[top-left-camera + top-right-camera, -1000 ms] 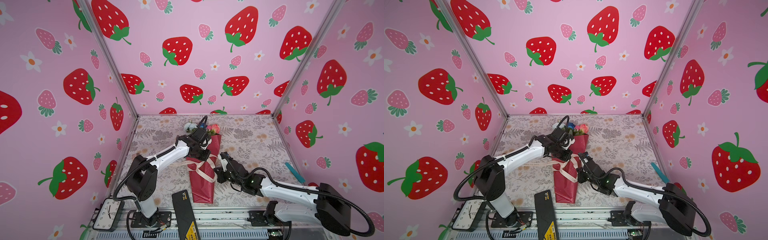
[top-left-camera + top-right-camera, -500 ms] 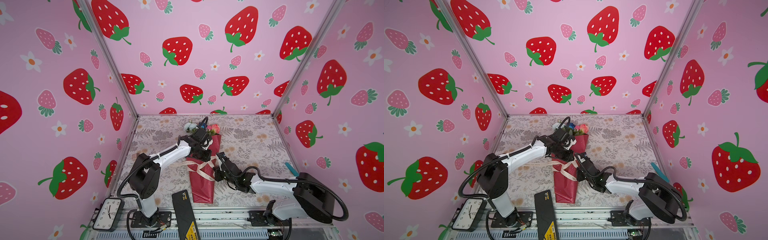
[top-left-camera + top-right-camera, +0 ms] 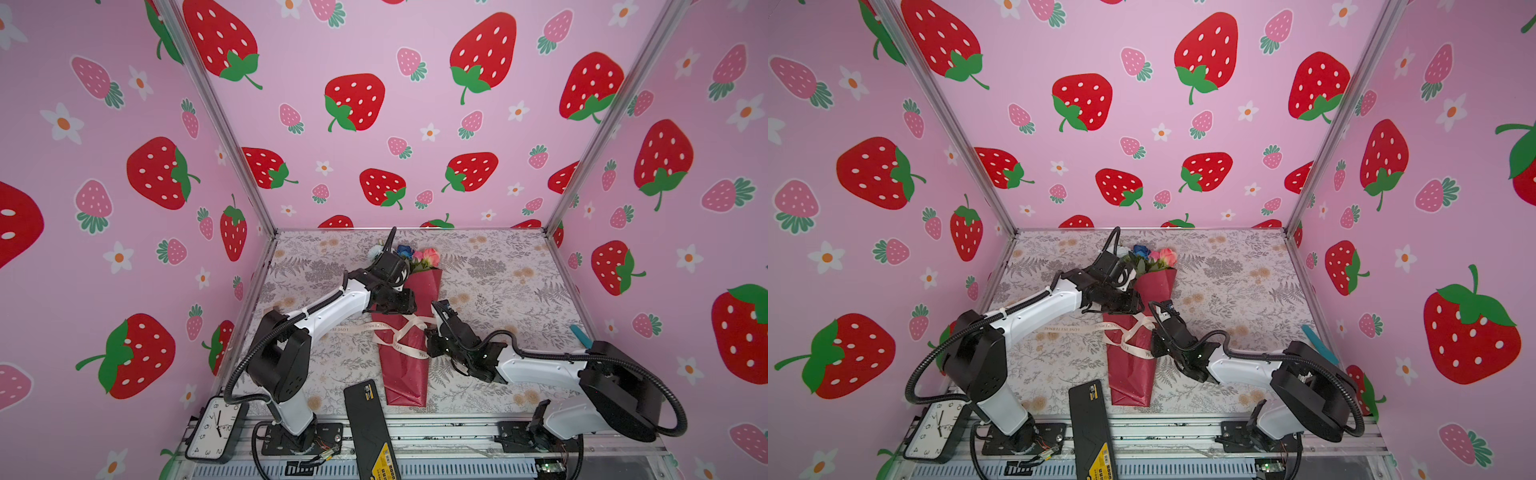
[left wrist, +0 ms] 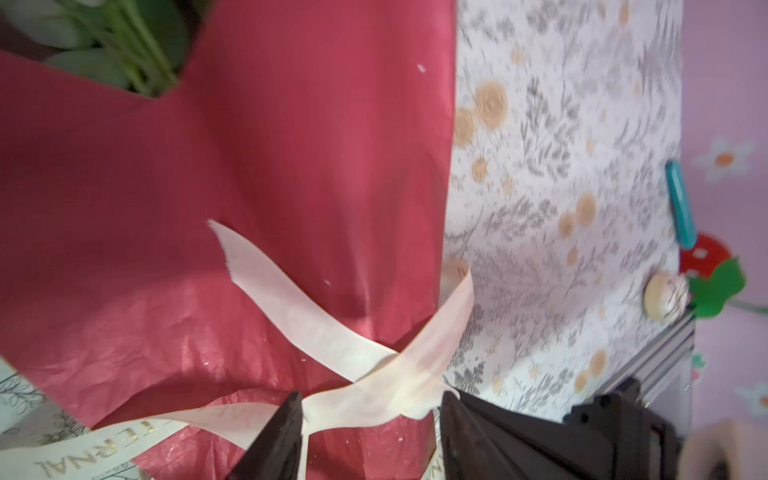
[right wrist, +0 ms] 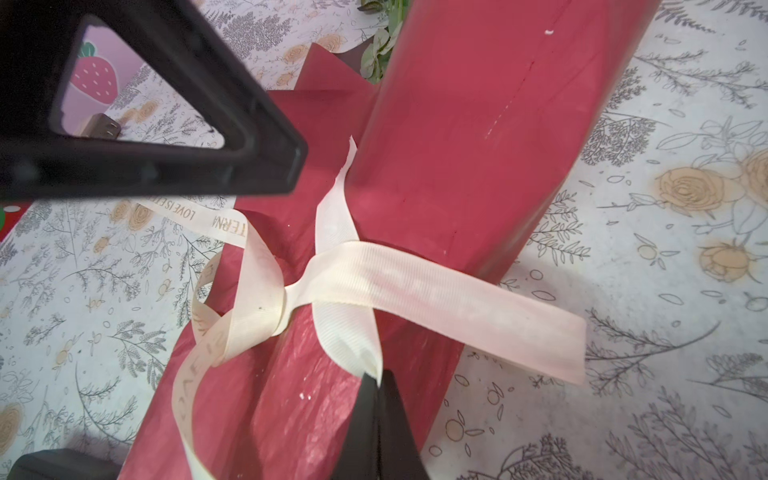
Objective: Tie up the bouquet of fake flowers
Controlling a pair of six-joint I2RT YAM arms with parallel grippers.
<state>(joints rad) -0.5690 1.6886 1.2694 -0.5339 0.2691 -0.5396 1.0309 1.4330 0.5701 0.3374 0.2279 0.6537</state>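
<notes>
Nearest, along the metal rail (image 3: pixel 449 432): one clock (image 3: pixel 212 428) at the left corner, one black case (image 3: pixel 368 419) poking over the edge of the table (image 3: pixel 498 270), and two arm bases. Just beyond, the one bouquet (image 3: pixel 405 365), a red paper cone lying lengthwise down the middle, foot close to the near edge and right beside the case. Open flowered tabletop on both sides of it, widest on the right; one teal stick (image 3: pixel 581 336) there against the right wall. Right pincer (image 5: pixel 376 380) low at the cone's right side, clenched on one tail of the single cream ribbon (image 5: pixel 415 286), crossed in a knot over the cone's waist. Slightly farther, left pincer (image 4: pixel 370 405) over the cone, released, jaws well apart, ribbon running across the gap and squeezed by neither. Farthest, blooms in pale blue, dark blue and pink, stopping short of the back wall, free tabletop around them.
</notes>
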